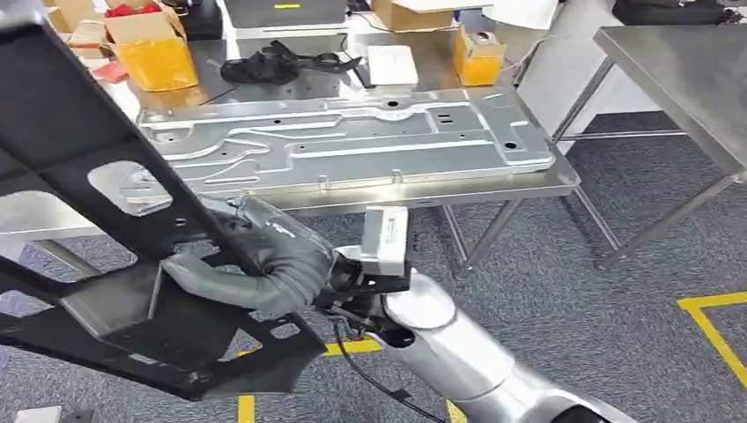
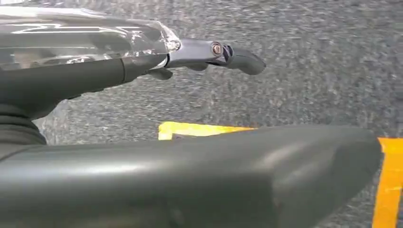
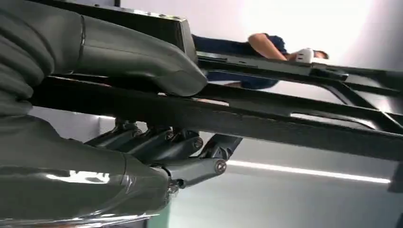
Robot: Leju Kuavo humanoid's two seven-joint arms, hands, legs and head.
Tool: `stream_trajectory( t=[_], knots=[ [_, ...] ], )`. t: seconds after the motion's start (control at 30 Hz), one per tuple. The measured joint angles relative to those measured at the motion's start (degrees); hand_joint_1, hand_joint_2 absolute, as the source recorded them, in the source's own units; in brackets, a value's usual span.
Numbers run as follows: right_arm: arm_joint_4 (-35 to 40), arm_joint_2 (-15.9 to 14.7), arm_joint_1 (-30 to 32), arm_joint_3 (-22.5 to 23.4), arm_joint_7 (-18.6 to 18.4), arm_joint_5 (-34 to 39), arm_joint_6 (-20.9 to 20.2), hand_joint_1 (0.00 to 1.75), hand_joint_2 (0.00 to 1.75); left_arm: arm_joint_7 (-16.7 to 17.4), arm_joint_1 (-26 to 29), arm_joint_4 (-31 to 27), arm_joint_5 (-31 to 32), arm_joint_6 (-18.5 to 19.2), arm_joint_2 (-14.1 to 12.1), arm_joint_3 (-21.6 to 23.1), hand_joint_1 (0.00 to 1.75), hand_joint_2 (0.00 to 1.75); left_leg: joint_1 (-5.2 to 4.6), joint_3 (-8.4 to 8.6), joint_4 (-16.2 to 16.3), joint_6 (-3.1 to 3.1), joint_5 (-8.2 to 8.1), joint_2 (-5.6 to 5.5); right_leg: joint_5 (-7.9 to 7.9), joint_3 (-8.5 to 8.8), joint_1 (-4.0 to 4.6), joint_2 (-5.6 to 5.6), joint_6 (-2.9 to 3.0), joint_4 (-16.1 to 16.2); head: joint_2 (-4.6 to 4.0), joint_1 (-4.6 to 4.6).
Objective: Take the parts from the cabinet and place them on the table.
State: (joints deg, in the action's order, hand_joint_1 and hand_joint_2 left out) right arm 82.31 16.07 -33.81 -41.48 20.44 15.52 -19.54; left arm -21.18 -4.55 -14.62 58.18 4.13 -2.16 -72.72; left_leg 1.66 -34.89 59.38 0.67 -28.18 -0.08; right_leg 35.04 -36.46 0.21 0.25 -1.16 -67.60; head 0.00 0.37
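Right now the right hand (image 1: pixel 255 264) wraps its thumb and fingers (image 3: pixel 157 142) around a bar of the big black frame (image 1: pixel 97 220) and holds it tight. That silver arm (image 1: pixel 467 352) reaches up from the near right, and the frame hangs tilted on the near left, in front of the table (image 1: pixel 564 176). A flat silver plate (image 1: pixel 343 141) already lies on the table. The left hand (image 2: pixel 142 142) hangs over the grey floor (image 2: pixel 309 47), fingers straight and apart, holding nothing.
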Motion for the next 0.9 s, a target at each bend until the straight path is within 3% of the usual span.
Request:
stream_trajectory(
  t=[0.07,0.1,0.17,0.2,0.23,0.37,0.43,0.47,0.5,0.57,0.6,0.63,0.67,0.73,0.77,0.83,0.9],
  knots=[
    [-0.31,0.28,-0.39,0.63,-0.46,0.11,0.22,1.75,1.75,0.00,-0.11,0.00,0.11,0.00,-0.11,0.00,0.00,1.75,-0.01,0.22,0.02,0.16,-0.28,-0.01,2.22,-4.88,-0.17,0.00,-0.25,-8.15,0.00,0.02],
    [-0.48,0.44,-0.43,0.94,-0.59,0.18,0.33,1.75,1.75,0.00,-0.07,0.00,0.17,0.00,-0.13,0.00,0.00,1.75,-0.01,0.41,0.03,0.14,-0.45,-0.07,1.45,-6.09,-0.19,-0.01,-0.26,-9.10,0.00,0.02],
    [-0.76,0.94,-0.84,1.42,-0.87,0.26,0.35,1.75,1.75,0.00,-0.07,0.00,0.17,0.00,-0.13,0.02,0.00,1.75,-0.08,1.10,0.03,-0.05,-0.92,-0.28,-3.65,-4.25,-0.15,0.00,0.03,-3.08,0.00,0.02],
    [-0.79,1.31,-1.14,1.51,-1.05,0.26,0.35,1.75,1.75,0.00,-0.13,0.00,0.17,0.00,-0.13,0.02,0.00,1.75,-0.15,1.62,0.00,-0.18,-1.23,-0.37,-7.18,-1.97,-0.07,0.02,0.54,2.77,0.00,0.02],
    [-0.81,1.64,-1.37,1.55,-1.11,0.26,0.33,1.75,1.75,0.00,-0.16,0.00,0.24,0.02,-0.13,0.02,0.00,1.75,-0.12,1.96,-0.09,-0.36,-1.56,-0.40,-8.93,-0.34,0.22,0.08,1.16,7.17,0.00,0.02],
    [-1.22,2.36,-1.55,1.53,-1.22,0.24,0.13,1.75,1.75,0.07,-0.22,0.02,0.26,0.07,-0.13,0.02,0.00,1.75,0.00,2.09,-0.82,-1.64,-1.71,-0.34,-7.70,0.43,0.76,0.13,1.99,8.37,0.00,-0.13],
    [-1.29,3.10,-1.64,1.53,-1.20,0.24,0.13,1.75,1.75,0.04,-0.35,0.02,0.33,0.07,-0.13,0.04,0.00,1.75,0.08,2.44,-0.57,-2.06,-2.41,-0.22,-8.07,1.63,0.13,0.04,2.42,9.93,0.00,-0.15],
    [-1.31,3.26,-1.84,1.53,-1.20,0.24,0.13,1.75,1.75,0.02,-0.37,0.02,0.33,0.07,-0.15,0.04,0.00,1.75,-0.07,1.60,1.35,-2.16,-3.39,-0.22,-7.96,2.04,0.13,-0.02,2.63,10.29,0.00,-0.15],
    [-1.46,3.45,-1.98,1.51,-1.20,0.24,0.13,1.75,1.75,0.02,-0.36,0.02,0.33,0.02,-0.22,0.07,0.00,1.75,-0.14,-0.50,5.35,-2.32,-5.24,-0.24,-7.84,2.25,0.14,-0.08,2.78,10.31,0.00,-0.17],
    [-1.88,3.47,-1.72,1.46,-1.20,0.24,0.13,1.75,1.75,0.02,-0.13,0.02,0.33,0.00,-0.31,0.07,0.00,1.75,-0.11,-5.94,14.66,-2.67,-8.29,-0.23,-7.44,2.55,0.22,-0.10,3.09,10.27,0.00,-0.20],
    [-2.09,3.47,-1.63,1.46,-1.20,0.24,0.13,1.75,1.75,0.04,-0.03,0.02,0.33,0.00,-0.31,0.05,0.00,1.75,-0.09,-7.35,16.41,-2.79,-8.04,-0.23,-7.28,2.69,0.22,-0.05,3.10,10.21,0.00,-0.17],
    [-2.25,3.47,-1.58,1.46,-1.25,0.22,0.11,1.75,1.75,0.04,0.00,0.02,0.35,0.02,-0.31,0.07,0.00,1.75,0.00,-7.60,15.67,-2.91,-6.62,-0.21,-7.01,2.96,0.20,0.04,3.02,10.16,0.00,-0.20],
    [-2.38,3.50,-1.58,1.46,-1.27,0.20,0.06,1.75,1.75,0.04,-0.04,0.02,0.35,0.04,-0.33,0.07,0.00,1.75,0.12,-6.56,12.48,-3.01,-3.96,-0.19,-6.64,3.33,0.16,0.11,2.91,10.06,0.00,-0.20],
    [-2.73,3.74,-1.61,1.44,-1.29,0.13,0.02,1.75,1.75,0.04,-0.15,0.00,0.39,0.09,-0.46,0.07,0.00,1.75,0.41,-2.54,2.58,-3.30,2.27,-0.08,-5.57,4.23,0.04,0.16,2.34,9.55,0.00,-0.20],
    [-2.95,3.74,-1.69,1.42,-1.29,0.13,0.02,1.75,1.75,0.07,-0.26,0.02,0.44,0.15,-0.37,0.07,0.00,1.75,0.23,-1.93,1.79,-3.29,1.18,-0.05,-5.21,4.26,0.30,0.17,1.90,9.44,0.00,-0.22],
    [-3.28,3.93,-1.86,1.27,-1.40,0.02,-0.02,1.75,1.75,0.13,-0.36,0.02,0.63,0.15,-0.37,0.07,0.00,1.75,0.12,-1.75,0.77,-2.03,0.98,-0.10,-5.00,3.97,0.56,0.26,1.41,9.07,0.00,-0.22],
    [-3.56,4.11,-1.94,1.11,-1.38,0.02,-0.02,1.75,1.75,0.13,-0.21,0.02,0.92,0.17,-0.31,0.07,0.00,1.75,0.00,-1.71,0.85,-1.31,0.73,-0.19,-4.79,4.20,0.46,0.13,1.05,9.30,0.00,-0.20]
  ],
)
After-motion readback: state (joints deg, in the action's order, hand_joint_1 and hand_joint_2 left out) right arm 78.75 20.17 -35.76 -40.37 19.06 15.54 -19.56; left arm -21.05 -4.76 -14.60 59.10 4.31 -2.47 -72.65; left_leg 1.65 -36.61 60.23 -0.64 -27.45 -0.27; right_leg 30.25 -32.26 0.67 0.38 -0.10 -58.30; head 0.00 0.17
